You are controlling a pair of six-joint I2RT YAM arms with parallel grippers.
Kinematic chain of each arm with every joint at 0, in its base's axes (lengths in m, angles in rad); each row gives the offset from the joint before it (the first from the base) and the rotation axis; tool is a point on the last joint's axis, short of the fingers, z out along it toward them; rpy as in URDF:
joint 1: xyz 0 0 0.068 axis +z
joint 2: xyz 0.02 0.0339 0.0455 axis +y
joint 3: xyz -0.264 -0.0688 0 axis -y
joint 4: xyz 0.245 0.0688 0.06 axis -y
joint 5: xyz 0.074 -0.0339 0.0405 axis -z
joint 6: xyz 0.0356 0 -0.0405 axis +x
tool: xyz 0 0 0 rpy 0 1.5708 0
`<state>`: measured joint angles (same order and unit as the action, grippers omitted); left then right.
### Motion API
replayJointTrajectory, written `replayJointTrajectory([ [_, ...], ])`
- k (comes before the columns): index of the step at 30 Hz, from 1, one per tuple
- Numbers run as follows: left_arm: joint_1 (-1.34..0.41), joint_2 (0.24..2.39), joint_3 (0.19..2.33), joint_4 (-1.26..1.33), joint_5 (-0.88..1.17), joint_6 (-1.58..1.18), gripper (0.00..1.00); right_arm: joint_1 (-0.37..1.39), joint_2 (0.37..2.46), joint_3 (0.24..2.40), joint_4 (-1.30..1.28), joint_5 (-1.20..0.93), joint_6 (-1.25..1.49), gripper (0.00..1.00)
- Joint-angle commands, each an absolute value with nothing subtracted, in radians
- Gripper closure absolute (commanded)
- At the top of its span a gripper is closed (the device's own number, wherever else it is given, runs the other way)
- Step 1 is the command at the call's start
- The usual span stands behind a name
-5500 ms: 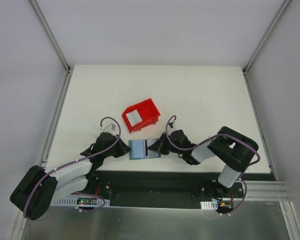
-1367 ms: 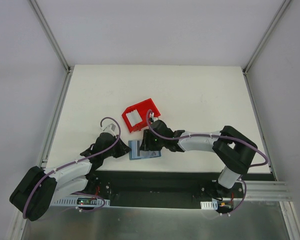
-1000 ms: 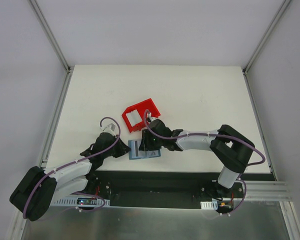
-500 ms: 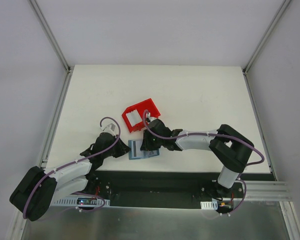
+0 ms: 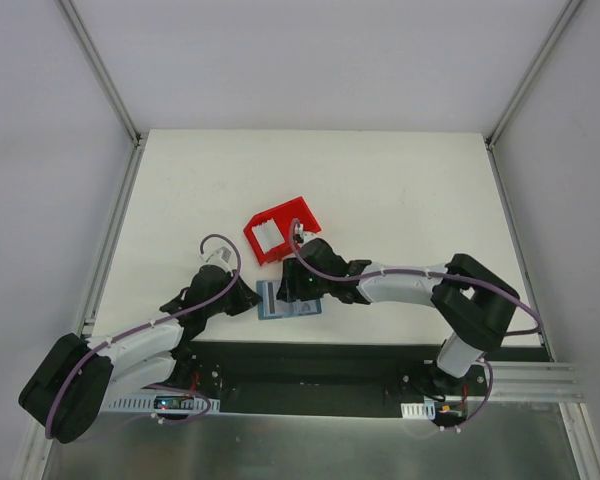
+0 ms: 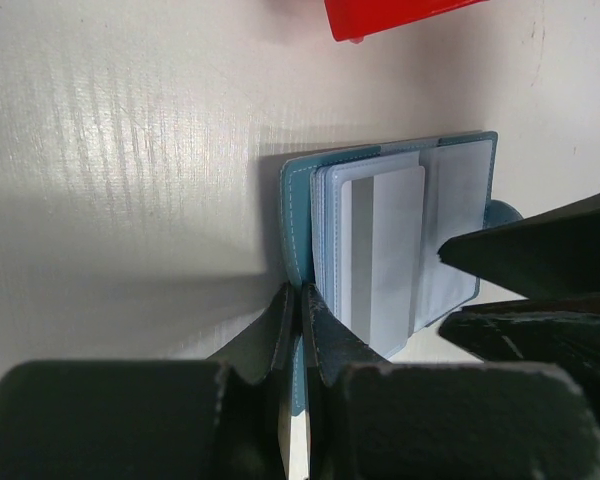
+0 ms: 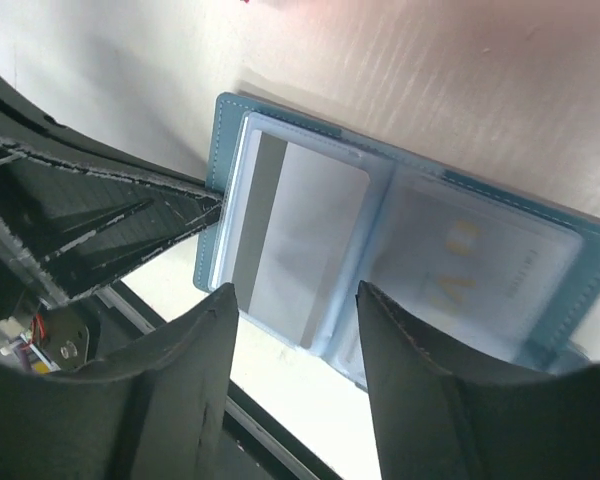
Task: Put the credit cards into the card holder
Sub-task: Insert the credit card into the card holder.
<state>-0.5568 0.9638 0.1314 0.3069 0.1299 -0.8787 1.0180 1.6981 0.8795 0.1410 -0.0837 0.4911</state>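
Over the preceding seconds the right gripper [image 5: 296, 288] had swung in from the right side of the small teal-blue folding card holder [image 5: 270, 302] to hang directly over its open interior, and in the last second it was still rising a little and turning. At this moment its jaws stood apart with nothing between them, straddling the clear left sleeve, where a thin white credit card with a grey stripe [image 7: 295, 240] lay flat inside the plastic. That pointed to the card having just been let go into its pocket; whether it was pushed fully home could not be told. A second pale card with yellow print [image 7: 460, 275] sat in the right sleeve. The left gripper [image 6: 298, 300] had not moved: it was closed on the teal cover at the left edge of the card holder, pinning it open on the white table [image 5: 400, 190] near the front edge, just in front of the red plastic bin [image 5: 302, 215]. Something white [image 5: 268, 236] showed inside the bin, probably further cards, so the task looked only partly done. The sensible next move would have been for the right arm to lift clear and fetch another while the left held its grip.
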Motion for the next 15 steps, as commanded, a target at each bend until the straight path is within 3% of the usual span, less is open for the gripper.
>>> replayJointTrajectory([
  [1,-0.561,0.95,0.12,0.278,0.143,-0.873,1.0,1.022,1.568,0.848,0.109,0.035,0.436,0.43],
  [6,-0.561,0.948,0.133,0.276,0.152,-0.89,1.0,1.019,1.508,0.831,0.046,0.092,0.411,0.41],
  [15,-0.569,0.95,0.143,0.281,0.157,-0.953,1.0,1.014,1.574,0.862,-0.055,0.084,0.449,0.62],
])
